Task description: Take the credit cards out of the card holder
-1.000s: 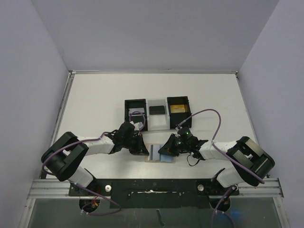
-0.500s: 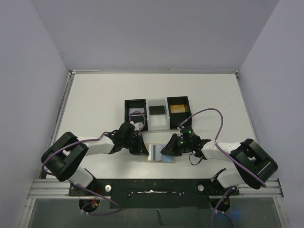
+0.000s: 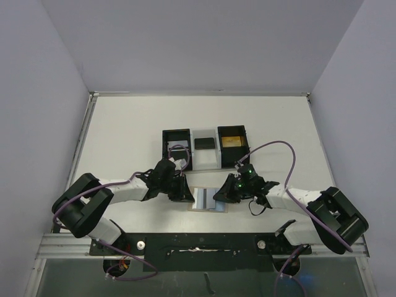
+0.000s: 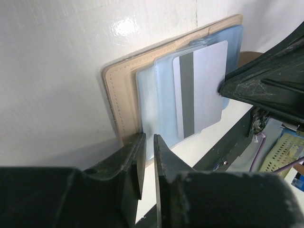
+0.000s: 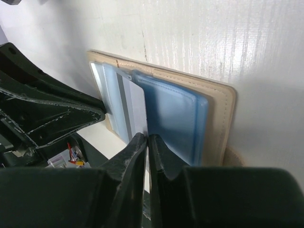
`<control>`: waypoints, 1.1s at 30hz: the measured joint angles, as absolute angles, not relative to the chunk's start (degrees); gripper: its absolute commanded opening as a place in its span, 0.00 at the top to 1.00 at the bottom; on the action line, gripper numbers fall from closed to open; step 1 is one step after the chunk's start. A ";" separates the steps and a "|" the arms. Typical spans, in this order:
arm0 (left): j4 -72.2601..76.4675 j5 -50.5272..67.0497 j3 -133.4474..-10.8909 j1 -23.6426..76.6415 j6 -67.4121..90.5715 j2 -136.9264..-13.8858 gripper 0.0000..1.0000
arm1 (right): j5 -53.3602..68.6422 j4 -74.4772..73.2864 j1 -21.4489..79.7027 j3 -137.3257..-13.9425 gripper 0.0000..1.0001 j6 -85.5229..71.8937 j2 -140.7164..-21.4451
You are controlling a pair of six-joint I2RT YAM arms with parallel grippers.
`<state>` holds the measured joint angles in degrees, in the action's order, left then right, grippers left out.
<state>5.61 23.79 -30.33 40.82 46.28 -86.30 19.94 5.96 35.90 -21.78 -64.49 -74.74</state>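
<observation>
Both arms lie low and stretched inward from their bases, elbows out. The two grippers face each other tip to tip, near but apart.

The left arm (image 3: pixel 124 189) reaches across to its right. The left gripper (image 4: pixel 147 138) at its end is tilted down. Its jaws stand a thin slit apart, with the near edge of the holder (image 4: pixel 116 95) right at the slit. Whether they pinch it cannot be told.

The right arm (image 3: pixel 291 197) reaches to its left, and the right gripper (image 5: pixel 146 137) is angled down too. Its jaws are pressed almost together on the edge of a card (image 5: pixel 137 107) just ahead of the fingertips.
</observation>
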 measured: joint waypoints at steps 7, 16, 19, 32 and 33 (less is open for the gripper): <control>0.93 22.92 -34.70 40.84 44.71 -85.73 0.70 | 20.56 8.08 35.66 -21.58 0.93 -64.97 -77.58; 0.67 25.36 -41.45 41.25 42.48 -86.24 0.70 | 20.58 10.02 35.66 -21.52 0.92 -64.93 -78.35; 0.67 26.85 -41.39 41.87 41.89 -88.40 0.71 | 20.60 10.35 35.66 -21.52 0.92 -64.97 -78.56; -1.32 23.99 -40.84 44.49 41.17 -93.73 0.88 | 20.78 10.83 35.66 -21.54 0.82 -64.97 -78.56; -1.45 23.14 -40.71 44.80 41.25 -93.38 0.88 | 20.95 11.09 35.66 -21.54 0.79 -65.04 -78.56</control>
